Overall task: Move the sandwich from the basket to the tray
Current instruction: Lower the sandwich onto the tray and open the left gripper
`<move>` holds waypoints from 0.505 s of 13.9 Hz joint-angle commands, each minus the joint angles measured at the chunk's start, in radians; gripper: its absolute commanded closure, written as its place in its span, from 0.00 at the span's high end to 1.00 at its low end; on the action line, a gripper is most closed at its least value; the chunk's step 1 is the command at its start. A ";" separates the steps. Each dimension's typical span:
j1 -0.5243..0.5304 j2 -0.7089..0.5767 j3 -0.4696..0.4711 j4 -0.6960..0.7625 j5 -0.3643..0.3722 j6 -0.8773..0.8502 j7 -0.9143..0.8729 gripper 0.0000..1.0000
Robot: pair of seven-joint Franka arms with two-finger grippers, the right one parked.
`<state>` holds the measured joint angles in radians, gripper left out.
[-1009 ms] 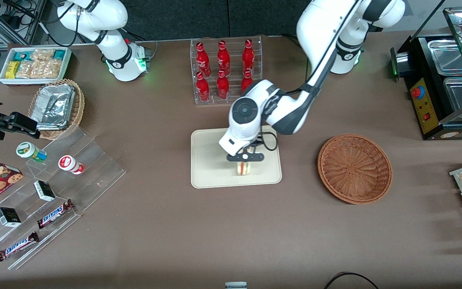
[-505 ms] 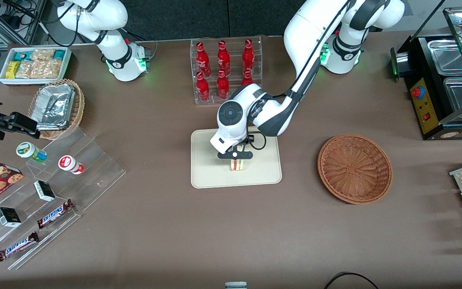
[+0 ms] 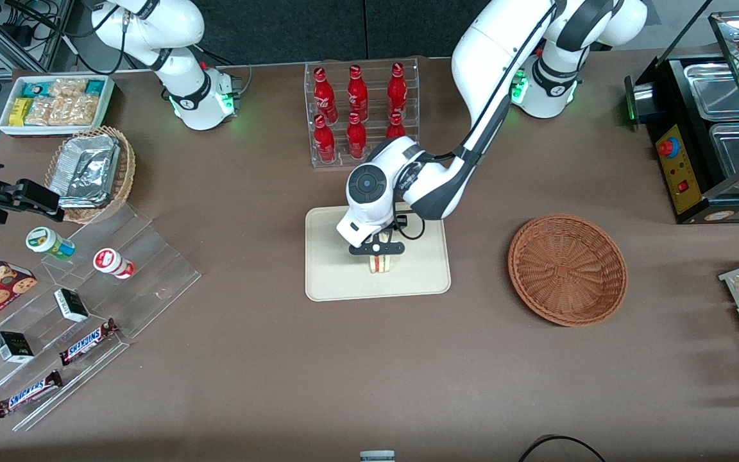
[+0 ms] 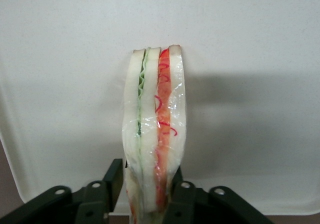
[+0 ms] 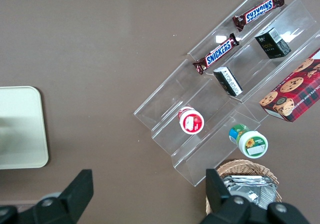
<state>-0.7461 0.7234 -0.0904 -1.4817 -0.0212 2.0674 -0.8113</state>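
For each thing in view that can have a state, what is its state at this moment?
sandwich: upright on edge, inside the tray's rim as seen from above, being let go; whether it already touches the tray is unclear.
gripper: opening around the sandwich, above the tray.
tray: flat on the table, nothing in it apart from, possibly, the sandwich.
basket: empty, upright.
bottle rack: holds six red bottles, all standing.

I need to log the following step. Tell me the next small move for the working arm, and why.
Probably open the tool further and let go. It is opening around the sandwich, which is on edge with the tray beneath, well inside its rim; the basket holds nothing. Whether the sandwich already touches the tray is unclear.
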 commanded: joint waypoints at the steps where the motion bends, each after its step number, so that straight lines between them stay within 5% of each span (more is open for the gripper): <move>1: -0.013 0.010 0.014 0.031 0.015 -0.007 -0.023 1.00; 7: 0.016 -0.038 0.023 0.080 0.033 -0.062 0.018 1.00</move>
<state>-0.7433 0.7150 -0.0763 -1.4112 -0.0115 2.0429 -0.8109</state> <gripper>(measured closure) 0.000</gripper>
